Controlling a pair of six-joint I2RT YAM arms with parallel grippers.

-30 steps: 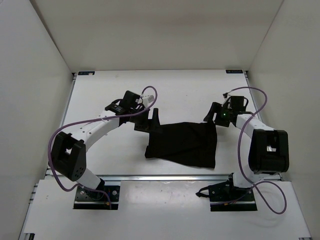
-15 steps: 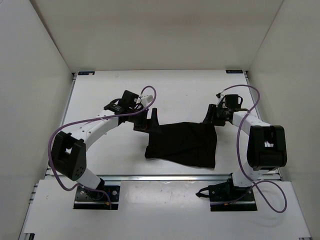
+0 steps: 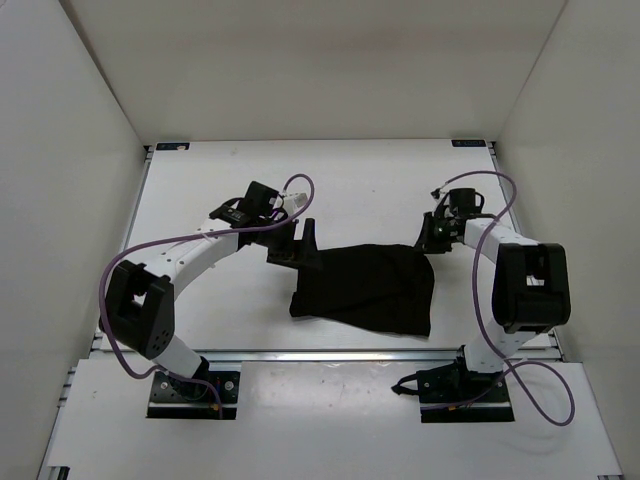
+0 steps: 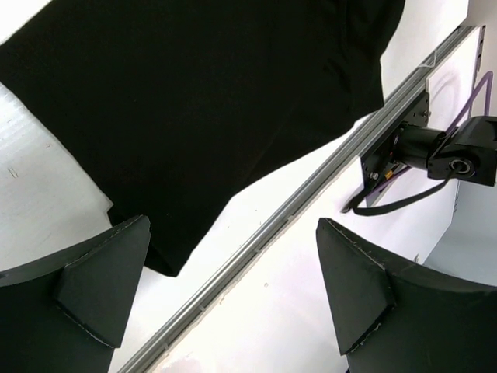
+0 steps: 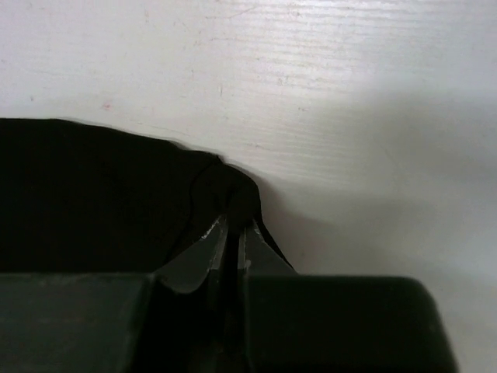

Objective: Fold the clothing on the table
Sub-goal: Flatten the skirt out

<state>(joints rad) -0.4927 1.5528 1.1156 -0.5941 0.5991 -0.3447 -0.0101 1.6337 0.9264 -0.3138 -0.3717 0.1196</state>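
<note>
The black clothing point(image 3: 368, 288) lies flat in a rough rectangle on the white table point(image 3: 360, 185), between the two arms. My right gripper point(image 3: 428, 243) is at its far right corner, shut on a pinched fold of the clothing point(image 5: 78, 202), which bunches up just past the fingertips point(image 5: 216, 230). My left gripper point(image 3: 297, 243) stands wide open at the far left corner. In the left wrist view its gripper point(image 4: 233, 260) hovers above the clothing point(image 4: 194, 101) with nothing between the fingers.
A metal rail point(image 4: 311, 198) runs along the table's near edge, and the right arm's base point(image 4: 435, 151) with its cable sits beyond it. White walls enclose the table on three sides. Purple cables loop off both arms.
My right gripper has closed from open onto the clothing's far right corner, shifting slightly toward it. The left arm has barely moved.
</note>
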